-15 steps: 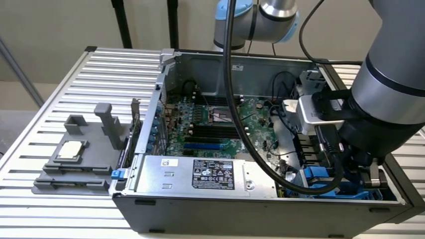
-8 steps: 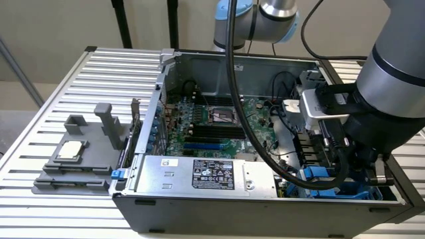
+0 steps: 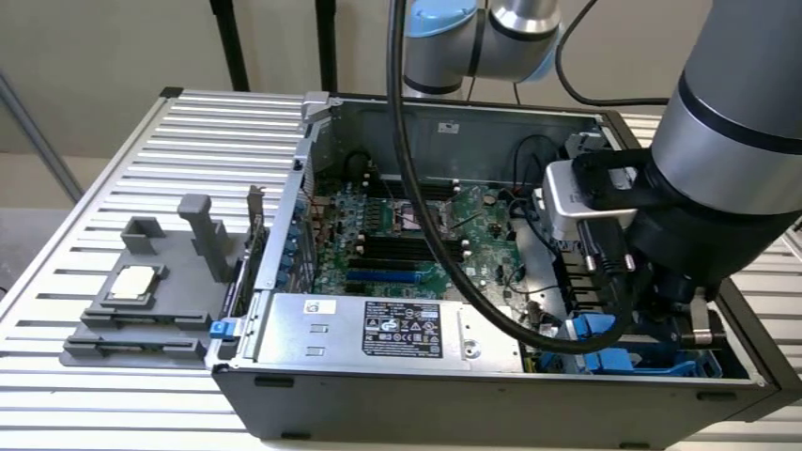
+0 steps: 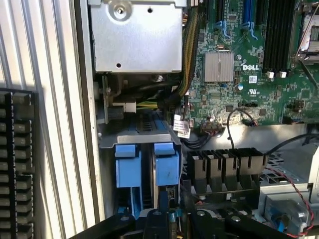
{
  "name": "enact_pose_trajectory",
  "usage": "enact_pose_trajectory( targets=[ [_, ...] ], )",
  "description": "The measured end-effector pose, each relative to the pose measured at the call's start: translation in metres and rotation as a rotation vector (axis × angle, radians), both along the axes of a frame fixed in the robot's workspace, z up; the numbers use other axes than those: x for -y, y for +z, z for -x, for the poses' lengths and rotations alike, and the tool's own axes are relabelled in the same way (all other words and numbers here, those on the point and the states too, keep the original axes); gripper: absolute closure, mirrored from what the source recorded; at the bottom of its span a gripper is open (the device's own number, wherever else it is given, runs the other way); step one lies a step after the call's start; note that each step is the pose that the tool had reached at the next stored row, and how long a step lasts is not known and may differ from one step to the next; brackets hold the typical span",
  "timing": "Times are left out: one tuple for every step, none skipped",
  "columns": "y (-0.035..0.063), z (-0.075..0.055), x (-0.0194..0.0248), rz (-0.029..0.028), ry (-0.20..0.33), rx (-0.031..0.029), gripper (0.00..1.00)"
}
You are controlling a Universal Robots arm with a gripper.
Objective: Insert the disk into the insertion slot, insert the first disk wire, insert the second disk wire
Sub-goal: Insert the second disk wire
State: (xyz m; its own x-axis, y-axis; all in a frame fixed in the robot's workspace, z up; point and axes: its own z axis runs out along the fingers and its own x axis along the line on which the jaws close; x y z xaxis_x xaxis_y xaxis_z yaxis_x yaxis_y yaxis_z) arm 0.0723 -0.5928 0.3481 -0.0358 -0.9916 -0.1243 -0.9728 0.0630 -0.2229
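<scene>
Whether our fingers [image 4: 172, 219] grip anything we cannot tell; they hang just over the blue carriers [image 4: 147, 169] in the case's [image 3: 501, 404] drive bay.

Slatted metal table [image 3: 126, 150], computer case [image 3: 501, 399], grey fixture [image 3: 150, 301]

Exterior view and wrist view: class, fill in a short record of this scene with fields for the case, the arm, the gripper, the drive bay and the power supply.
case: dark grey computer case, open, green motherboard exposed
arm: reaches down into the case at the exterior view's right
gripper: gripper low over the drive bay; finger state cannot be told
drive bay: blue plastic tabs side by side
power supply: silver box with black label along the case's near edge
</scene>
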Motion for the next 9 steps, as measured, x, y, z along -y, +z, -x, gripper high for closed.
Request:
enact_pose_trajectory(
  targets=[
    [0.0004,0.0033,0.0000,0.0000,0.000,0.0009,0.75],
    [0.0005,0.0054,0.0001,0.0000,0.001,0.0023,0.75],
    [0.0004,0.0056,0.0001,-0.0003,0.001,0.0029,0.75],
    [0.0006,0.0056,0.0001,-0.0009,0.001,0.0029,0.75],
    [0.0005,0.0056,0.0001,-0.0009,0.001,0.0030,0.75],
    [0.0006,0.0056,0.0001,-0.0009,0.001,0.0029,0.75],
    [0.0005,0.0056,0.0001,-0.0009,0.001,0.0030,0.75],
    [0.0005,0.0056,0.0001,-0.0010,0.001,0.0030,0.75],
    [0.0006,0.0056,0.0001,-0.0009,0.001,0.0030,0.75]
  ],
)
